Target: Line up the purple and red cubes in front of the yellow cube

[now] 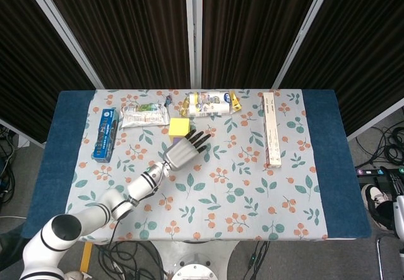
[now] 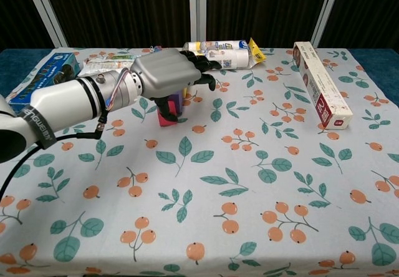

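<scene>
One silver left hand (image 2: 165,74) shows, reaching over the floral tablecloth (image 2: 262,183) with its dark fingers (image 2: 202,62) stretched forward; its thumb is down at the small red cube (image 2: 167,116), but whether it grips the cube I cannot tell. The purple cube (image 2: 177,97) sits just behind the red cube, mostly hidden under the palm. Past the red cube, the yellow cube (image 1: 179,127) stands beside the fingers, and farther still lies a white labelled bottle (image 1: 208,102) on its side.
</scene>
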Available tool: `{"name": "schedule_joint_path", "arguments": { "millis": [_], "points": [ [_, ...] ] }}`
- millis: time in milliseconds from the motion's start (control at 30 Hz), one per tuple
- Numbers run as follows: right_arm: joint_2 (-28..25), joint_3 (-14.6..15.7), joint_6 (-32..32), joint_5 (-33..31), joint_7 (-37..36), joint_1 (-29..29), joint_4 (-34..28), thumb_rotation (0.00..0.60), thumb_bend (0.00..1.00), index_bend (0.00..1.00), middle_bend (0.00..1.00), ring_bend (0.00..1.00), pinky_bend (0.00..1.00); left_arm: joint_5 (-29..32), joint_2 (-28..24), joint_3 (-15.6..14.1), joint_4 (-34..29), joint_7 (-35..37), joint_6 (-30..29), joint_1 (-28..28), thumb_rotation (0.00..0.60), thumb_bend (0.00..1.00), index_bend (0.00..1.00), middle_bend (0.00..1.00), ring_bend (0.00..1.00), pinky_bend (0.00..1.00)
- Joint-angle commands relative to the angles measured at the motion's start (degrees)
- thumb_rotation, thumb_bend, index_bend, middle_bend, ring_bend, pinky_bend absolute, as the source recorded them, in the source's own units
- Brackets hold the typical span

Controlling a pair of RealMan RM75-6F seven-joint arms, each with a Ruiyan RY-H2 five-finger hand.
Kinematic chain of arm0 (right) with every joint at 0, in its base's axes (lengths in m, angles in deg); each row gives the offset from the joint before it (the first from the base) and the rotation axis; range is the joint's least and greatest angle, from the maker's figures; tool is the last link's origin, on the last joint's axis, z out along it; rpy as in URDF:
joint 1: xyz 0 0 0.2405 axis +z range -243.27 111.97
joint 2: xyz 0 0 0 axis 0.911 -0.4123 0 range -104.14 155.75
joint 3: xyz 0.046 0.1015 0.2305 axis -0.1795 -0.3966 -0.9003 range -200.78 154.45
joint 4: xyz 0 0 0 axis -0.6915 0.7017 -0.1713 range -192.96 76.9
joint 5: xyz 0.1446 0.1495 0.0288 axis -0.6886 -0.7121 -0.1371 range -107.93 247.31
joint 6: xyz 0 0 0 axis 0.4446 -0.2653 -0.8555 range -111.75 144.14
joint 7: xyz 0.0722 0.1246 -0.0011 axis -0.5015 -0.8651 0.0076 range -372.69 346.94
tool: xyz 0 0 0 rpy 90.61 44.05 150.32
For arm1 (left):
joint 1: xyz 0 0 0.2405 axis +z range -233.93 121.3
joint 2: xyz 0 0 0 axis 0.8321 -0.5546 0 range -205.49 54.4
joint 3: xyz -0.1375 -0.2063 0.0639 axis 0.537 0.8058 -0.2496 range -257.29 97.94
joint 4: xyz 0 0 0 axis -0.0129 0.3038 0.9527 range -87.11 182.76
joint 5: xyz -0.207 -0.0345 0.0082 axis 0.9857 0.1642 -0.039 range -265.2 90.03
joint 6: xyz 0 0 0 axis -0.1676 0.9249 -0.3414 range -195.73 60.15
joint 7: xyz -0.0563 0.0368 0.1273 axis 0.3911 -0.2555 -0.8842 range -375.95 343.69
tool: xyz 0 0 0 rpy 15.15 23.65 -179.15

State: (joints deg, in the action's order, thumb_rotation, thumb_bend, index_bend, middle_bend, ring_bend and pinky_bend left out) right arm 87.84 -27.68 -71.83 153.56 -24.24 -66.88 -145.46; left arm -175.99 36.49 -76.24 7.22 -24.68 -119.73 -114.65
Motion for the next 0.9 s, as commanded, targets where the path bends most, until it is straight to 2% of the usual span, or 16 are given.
{"name": "schedule_joint_path", "arguments": {
  "millis": [33,267,900],
  "points": [
    [0.0,0.01,-0.04,-0.02,0.07,-0.04,-0.07,0.6,0.29,0.09,0.14,0.13,0.24,-0.51,-0.35,-0.58,0.14,0.68,-0.58,0.46,0.6,0.12,0.28,0.06,0.08,0.14],
    [0.02,-0.02,0.03,0.22,0.43,0.13,-0.39,0.6,0.29,0.09,0.14,0.13,0.24,-2.01,-1.54,-2.19,-0.88,1.6,-2.5,1.83,0.6,0.12,0.28,0.06,0.08,0.14],
    [-0.29,0.0,-0.31,0.14,0.97,-0.15,-1.03,0.6,0.29,0.09,0.14,0.13,0.24,-0.26,-0.88,-0.5,1.35,2.25,-0.97,1.7,0.6,0.12,0.28,0.06,0.08,0.14]
  ]
}}
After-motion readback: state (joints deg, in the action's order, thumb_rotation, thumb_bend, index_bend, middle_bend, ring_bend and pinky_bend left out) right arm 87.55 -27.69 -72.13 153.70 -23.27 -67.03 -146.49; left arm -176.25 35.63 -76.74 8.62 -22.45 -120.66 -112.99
